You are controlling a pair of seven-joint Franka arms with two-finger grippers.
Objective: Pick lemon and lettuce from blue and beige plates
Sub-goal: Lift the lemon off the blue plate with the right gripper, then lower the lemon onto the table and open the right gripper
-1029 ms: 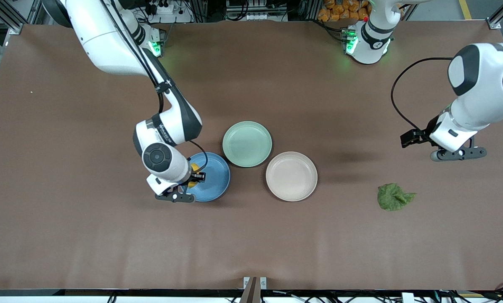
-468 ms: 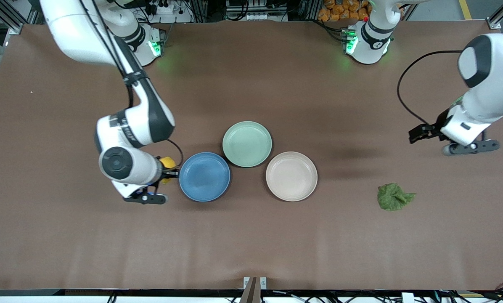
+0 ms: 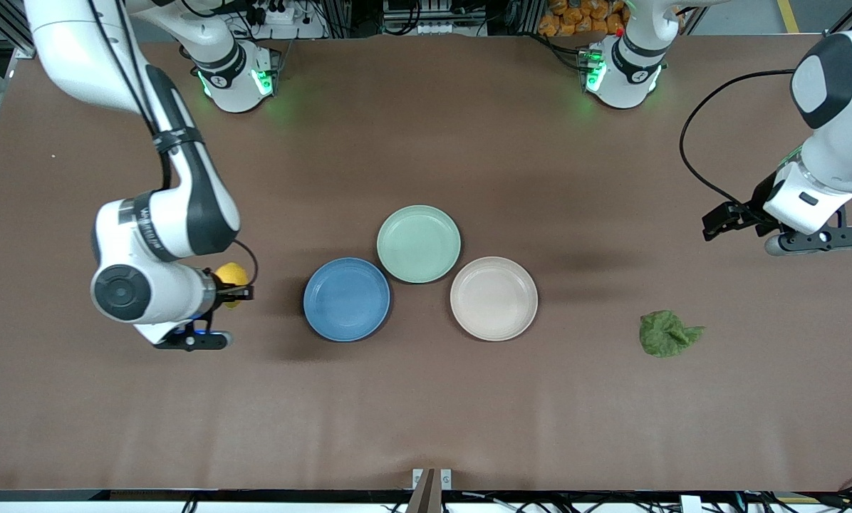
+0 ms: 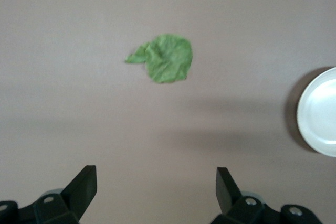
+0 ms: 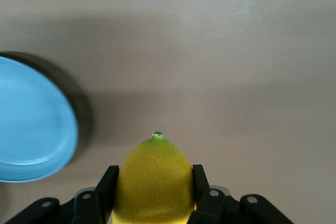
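The right gripper point(image 3: 221, 299), at the left of the front view, is clenched on the lemon point(image 3: 231, 275) and holds it over bare tabletop point(image 3: 426, 413) beside the blue plate point(image 3: 346, 299). To finish well, I would lower it gently and release only once the lemon rests, since a rounded fruit may roll. In the right wrist view the lemon's point(image 5: 154, 179) long axis runs straight out between the fingers, its green-tipped nub pointing away from the wrist. The left gripper point(image 3: 814, 239), at the right edge, hangs released; the lettuce point(image 3: 667, 333) lies on the tabletop, apart from the beige plate point(image 3: 494, 298), which is empty.
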